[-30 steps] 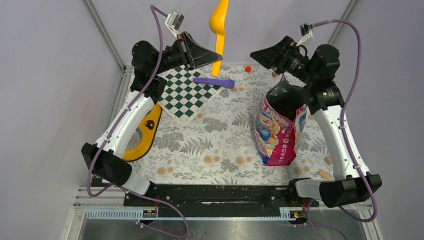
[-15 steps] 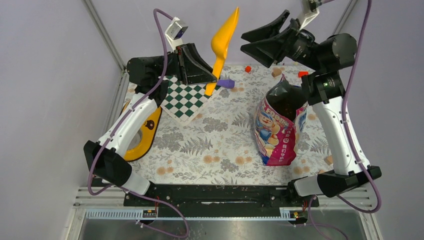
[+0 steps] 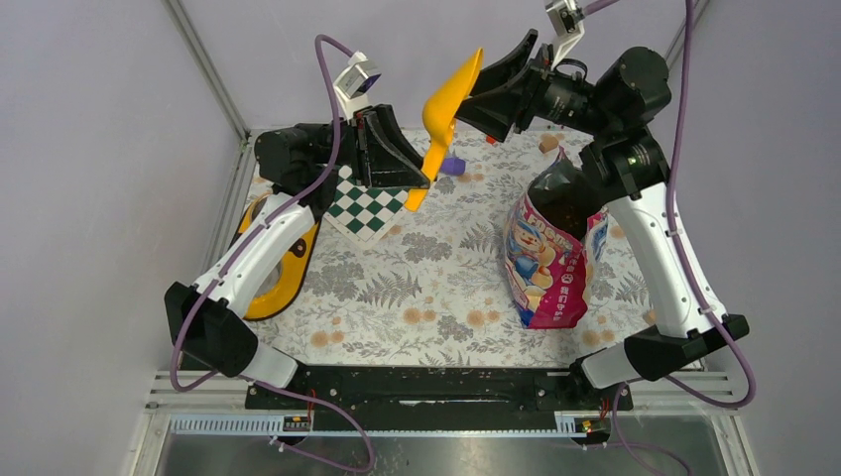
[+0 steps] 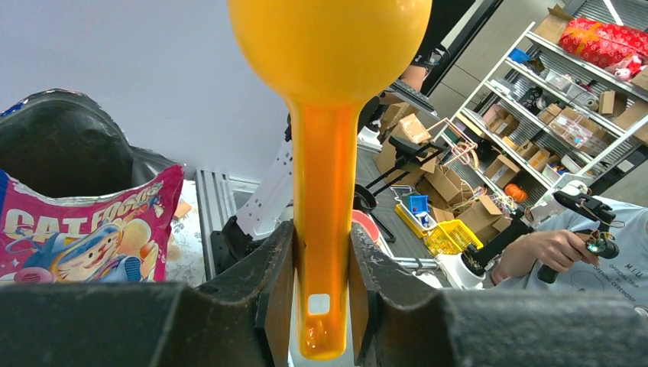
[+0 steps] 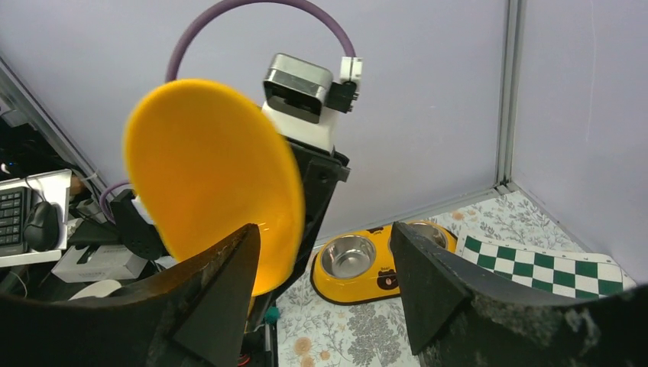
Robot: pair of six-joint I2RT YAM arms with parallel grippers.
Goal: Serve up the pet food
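- Top external view: left gripper [image 3: 424, 174] pinches the scoop [image 3: 443, 104] by its handle, long axis upright, bowl leaning toward the right gripper [image 3: 478, 97]
- Right gripper spread, empty, beside the bowl
- Open pet food bag [image 3: 550, 258] stands below the right gripper, nearer that arm

Pet food bag [image 3: 550, 260]: glossy pink/blue w/ cartoon, standing upright, top open, rt side of table [image 3: 436, 288].
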